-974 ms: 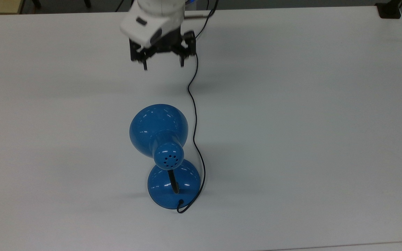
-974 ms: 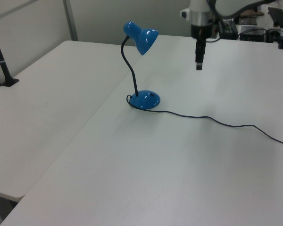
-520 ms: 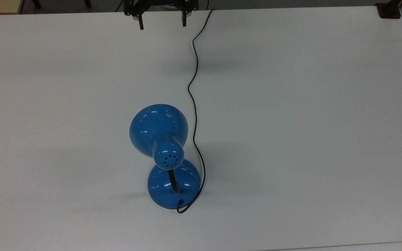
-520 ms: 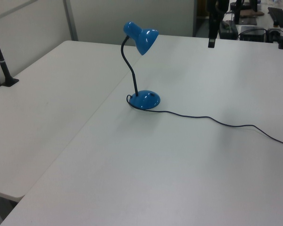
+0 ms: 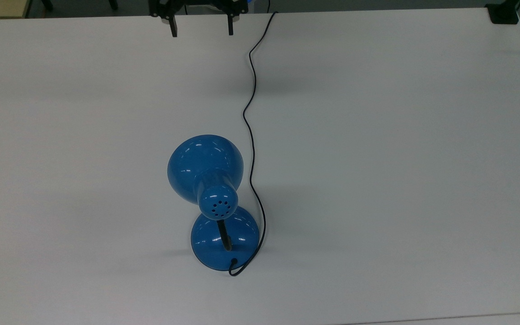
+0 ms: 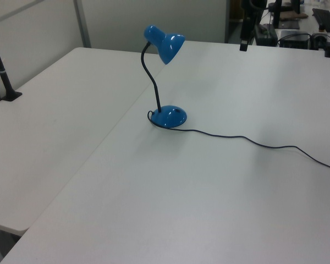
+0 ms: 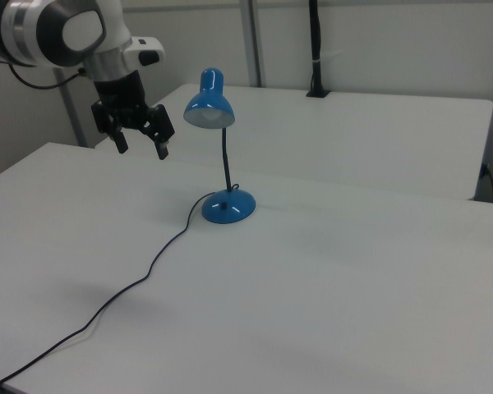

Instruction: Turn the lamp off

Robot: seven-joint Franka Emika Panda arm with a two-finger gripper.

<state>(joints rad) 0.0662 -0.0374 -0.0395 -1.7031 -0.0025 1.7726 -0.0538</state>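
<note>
Your glossy blue metal desk lamp (image 5: 206, 167) stands upright near the middle of the white table (image 5: 377, 158), its bell-shaped shade with vent holes leaning over from the thin black neck (image 6: 150, 77) above the round domed base (image 7: 227, 207). The thin black cord (image 5: 252, 135) leaves the base and snakes across the tabletop toward the top view's upper edge. Your black two-finger gripper (image 7: 142, 148) hangs in the air well apart from the lamp, at the right view's left of the shade, with its fingers (image 5: 173, 30) spread wide and nothing between them.
</note>
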